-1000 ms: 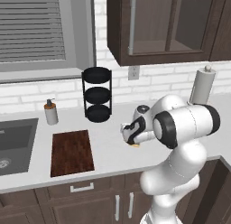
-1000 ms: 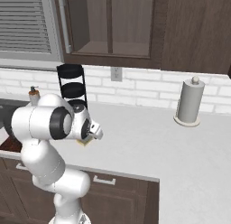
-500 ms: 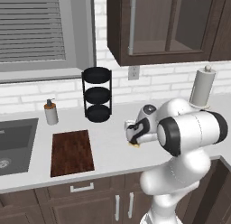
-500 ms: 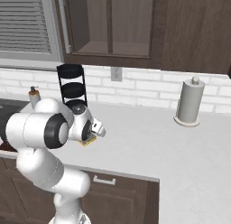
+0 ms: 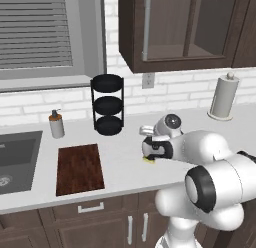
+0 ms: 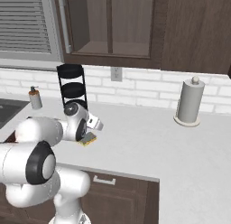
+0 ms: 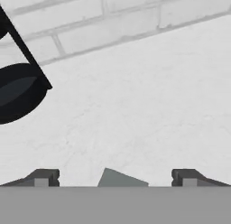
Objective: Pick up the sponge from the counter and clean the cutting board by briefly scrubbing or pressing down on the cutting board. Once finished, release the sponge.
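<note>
The sponge (image 5: 148, 160) lies on the counter (image 5: 125, 167), right of the dark reddish-brown cutting board (image 5: 80, 168); only its yellow edge peeks out under my hand. In the right base view the sponge (image 6: 89, 139) shows its grey-green top and yellow layer beside the wrist. My gripper (image 5: 150, 153) hangs low right over it, open. In the hand view the gripper (image 7: 115, 178) has its fingertips (image 7: 43, 177) spread wide, and a grey-green corner of the sponge (image 7: 119, 179) sits between them, untouched.
A black three-tier rack (image 5: 107, 104) stands at the back wall, seen close in the hand view as the rack (image 7: 18, 92). A soap dispenser (image 5: 56, 124) and sink (image 5: 15, 157) lie left of the board. A paper towel roll (image 5: 223, 96) stands far right.
The arm's elbow has dropped back and the hand has tilted and shifted at about the same height, uncovering more of the sponge. Sponge and cutting board have stayed where they were.
</note>
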